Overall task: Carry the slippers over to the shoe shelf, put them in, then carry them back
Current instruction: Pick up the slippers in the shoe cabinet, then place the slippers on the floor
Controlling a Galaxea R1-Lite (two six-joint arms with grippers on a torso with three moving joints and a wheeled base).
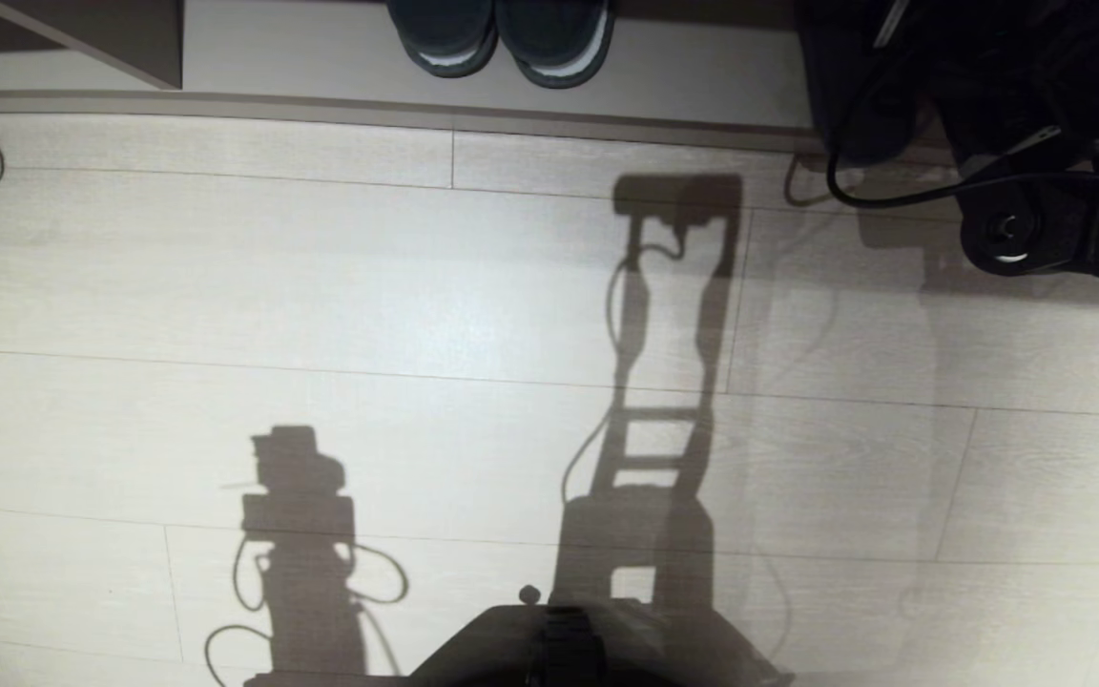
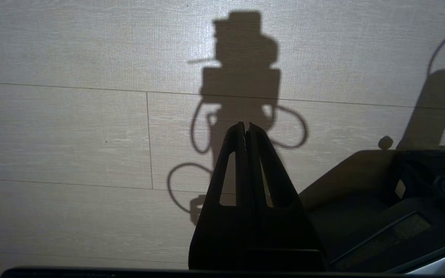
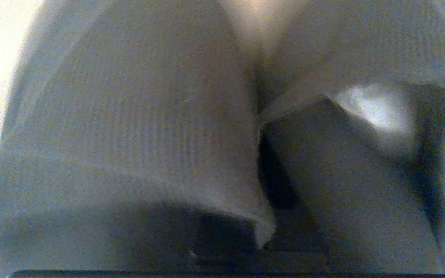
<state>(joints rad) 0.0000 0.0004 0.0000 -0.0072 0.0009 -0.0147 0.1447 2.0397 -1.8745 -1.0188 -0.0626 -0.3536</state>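
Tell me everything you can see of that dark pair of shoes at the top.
The dark pair is two blue-black soft shoes side by side, close together, rounded ends towards the camera, each with a pale crescent stripe near that end. They stand flat on the pale board of the shoe shelf, behind its darker front edge. The picture's top cuts off the rest. Nothing of the robot touches them.

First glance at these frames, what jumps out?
Long robot shadows stretch across the pale plank floor in the head view. At the top edge a dark pair of shoes with pale insole stripes sits on a ledge, with the right arm reaching in at the top right. The right wrist view is filled by grey ribbed slipper fabric, with the right gripper shut.
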